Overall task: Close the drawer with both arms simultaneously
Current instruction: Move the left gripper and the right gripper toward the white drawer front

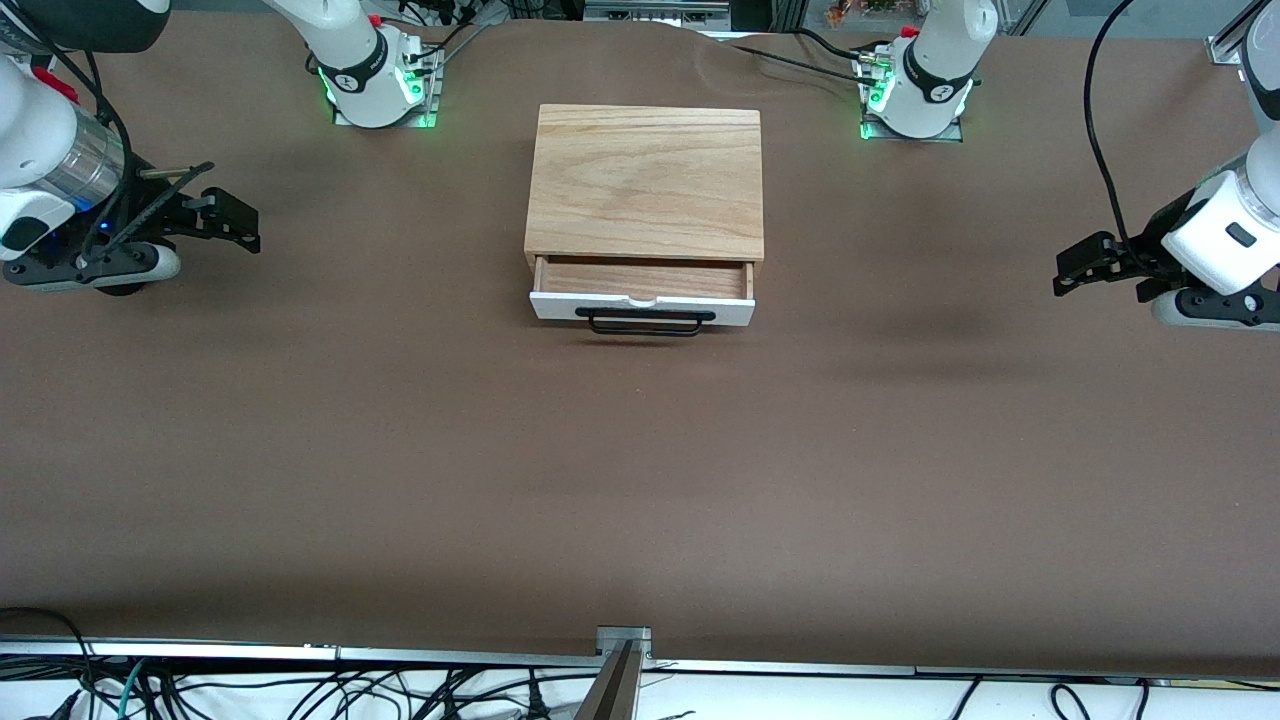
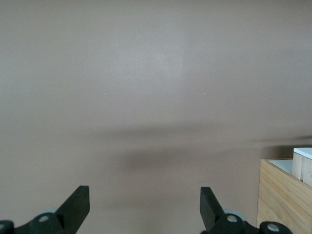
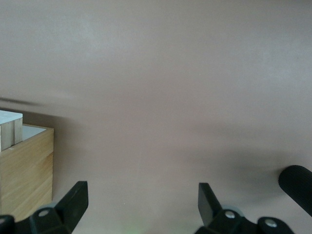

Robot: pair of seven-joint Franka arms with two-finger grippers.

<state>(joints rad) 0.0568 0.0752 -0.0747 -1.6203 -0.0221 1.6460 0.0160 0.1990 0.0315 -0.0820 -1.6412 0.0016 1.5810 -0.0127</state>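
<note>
The drawer stands part-open from its wooden casing toward the table's edge opposite the arms' bases, handle lying along the table's length, midway between the left gripper and right gripper, both spread empty over the table's two ends, about equally distant.

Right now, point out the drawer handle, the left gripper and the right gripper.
handle (image 1: 645,320): front view, middle of the black bar.
left gripper (image 2: 144,207): left wrist view, midway between its open fingertips.
right gripper (image 3: 143,204): right wrist view, midway between its open fingertips.
</note>
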